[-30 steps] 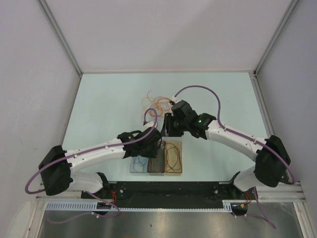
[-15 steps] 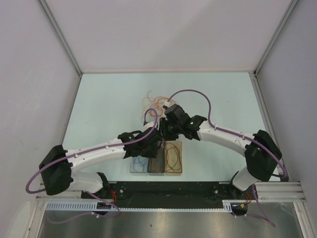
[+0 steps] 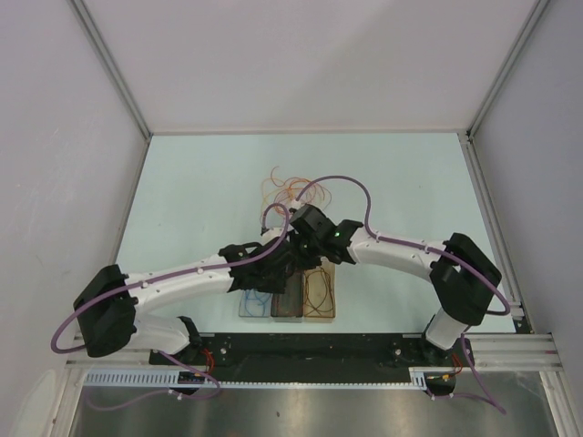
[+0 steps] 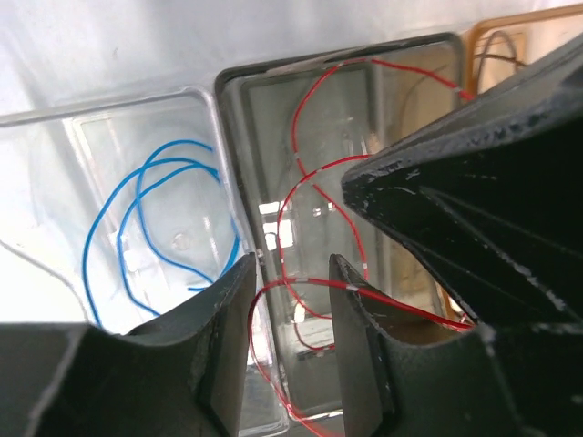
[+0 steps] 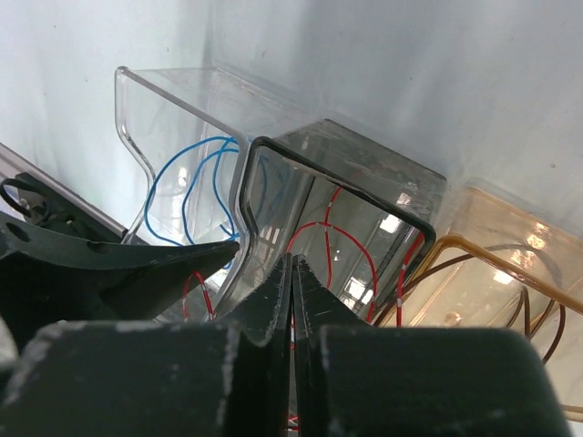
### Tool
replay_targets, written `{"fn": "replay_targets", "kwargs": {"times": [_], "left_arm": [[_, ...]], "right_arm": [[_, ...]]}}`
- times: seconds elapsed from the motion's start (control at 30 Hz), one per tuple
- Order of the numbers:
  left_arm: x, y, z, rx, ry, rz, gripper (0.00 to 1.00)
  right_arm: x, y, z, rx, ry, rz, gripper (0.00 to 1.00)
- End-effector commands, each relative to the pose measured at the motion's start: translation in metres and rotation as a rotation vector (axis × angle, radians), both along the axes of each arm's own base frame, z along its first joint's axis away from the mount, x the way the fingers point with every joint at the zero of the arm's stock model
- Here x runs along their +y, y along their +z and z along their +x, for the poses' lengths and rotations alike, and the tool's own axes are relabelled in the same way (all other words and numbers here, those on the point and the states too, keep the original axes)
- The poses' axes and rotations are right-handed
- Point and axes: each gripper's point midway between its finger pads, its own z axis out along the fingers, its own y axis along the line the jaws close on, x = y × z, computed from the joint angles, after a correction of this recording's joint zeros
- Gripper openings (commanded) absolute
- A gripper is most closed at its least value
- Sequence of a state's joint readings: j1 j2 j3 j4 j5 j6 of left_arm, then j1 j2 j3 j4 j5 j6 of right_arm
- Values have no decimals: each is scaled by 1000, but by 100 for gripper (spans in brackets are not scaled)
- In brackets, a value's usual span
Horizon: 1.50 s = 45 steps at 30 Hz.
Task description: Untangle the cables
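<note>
Right gripper (image 5: 291,269) has swung in over grey box (image 4: 225,155), now shut; left gripper (image 4: 290,273) part-open; red cable (image 4: 303,173) loops run lengthwise along box.

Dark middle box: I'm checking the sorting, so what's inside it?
Only red cable loops show inside the dark box. The shut right gripper covers part of its near end, so anything lying there may not be seen.

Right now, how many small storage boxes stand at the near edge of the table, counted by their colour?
Clear box: 1
Dark grey box: 1
Amber box: 1
Total: 3
</note>
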<state>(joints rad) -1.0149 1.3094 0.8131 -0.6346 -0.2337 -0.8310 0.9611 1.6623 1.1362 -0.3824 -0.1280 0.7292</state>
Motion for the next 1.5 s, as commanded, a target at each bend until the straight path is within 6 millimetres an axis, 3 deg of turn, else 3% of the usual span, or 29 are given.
{"fn": "replay_targets", "kwargs": {"times": [0.0,0.17,0.27,0.3,0.4,0.5,0.73,1.03,1.3,1.47], "left_arm": [[-17,17,8,-55,-27,-72,43],[-18,25,8,-78,-29,-112,45],[-22,21,8,-77,-42,-125,38],[-25,20,6,-69,-58,-134,37],[-31,15,6,-62,-66,-153,27],[-34,11,7,-57,-66,-159,19],[-40,-1,7,-35,-79,-150,8],[-38,-7,8,-46,-74,-158,3],[-37,-9,8,-47,-77,-163,1],[-35,-12,8,-43,-70,-165,1]], "right_arm": [[15,3,0,-25,27,17,0],[2,8,16,-43,-5,10,5],[-9,36,39,-93,-30,79,18],[-15,44,48,-100,-38,102,28],[-18,69,53,-137,-2,175,43],[-25,77,55,-143,28,198,48],[-44,86,46,-177,82,162,48],[-58,99,32,-235,189,203,51],[-45,81,20,-192,241,220,52],[-38,60,17,-150,232,173,51]]}}
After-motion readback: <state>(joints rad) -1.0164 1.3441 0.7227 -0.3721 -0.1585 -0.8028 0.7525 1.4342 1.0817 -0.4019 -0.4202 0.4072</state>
